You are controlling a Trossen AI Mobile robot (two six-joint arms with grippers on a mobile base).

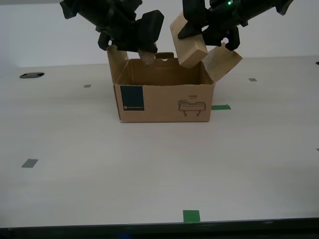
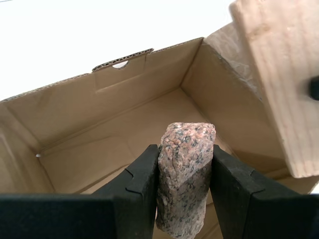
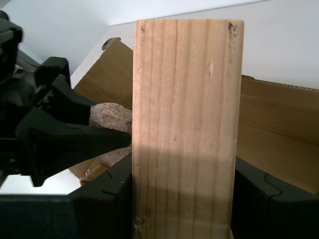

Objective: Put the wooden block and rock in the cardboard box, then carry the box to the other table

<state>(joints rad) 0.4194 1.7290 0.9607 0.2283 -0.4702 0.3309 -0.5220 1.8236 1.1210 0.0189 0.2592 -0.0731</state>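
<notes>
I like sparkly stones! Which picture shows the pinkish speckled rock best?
The second wrist view: the small pinkish speckled rock fills the middle, clamped between black jaws, its grain sharp. The exterior view shows only a brownish tip under an arm. The first wrist view shows part of it behind jaws.

Both arms are matte black and blocky; my first gripper [image 3: 182, 199] and my second gripper [image 2: 182, 184] have angular black fingers, and a small green light [image 1: 229, 3] glows on one arm.

Block [image 3: 187, 124] in my first gripper [image 3: 182, 199]: pale raw wood, visible straight grain, matt. Rock [image 2: 183, 177] between my second gripper's pads [image 2: 144, 186]: speckled pink-grey granite, rough. Pads: black, matt, plastic-like. Box [image 1: 164, 102] below both grippers: brown corrugated cardboard, matt, dark printed label. Table [image 1: 149, 169]: smooth off-white, matt.
</notes>
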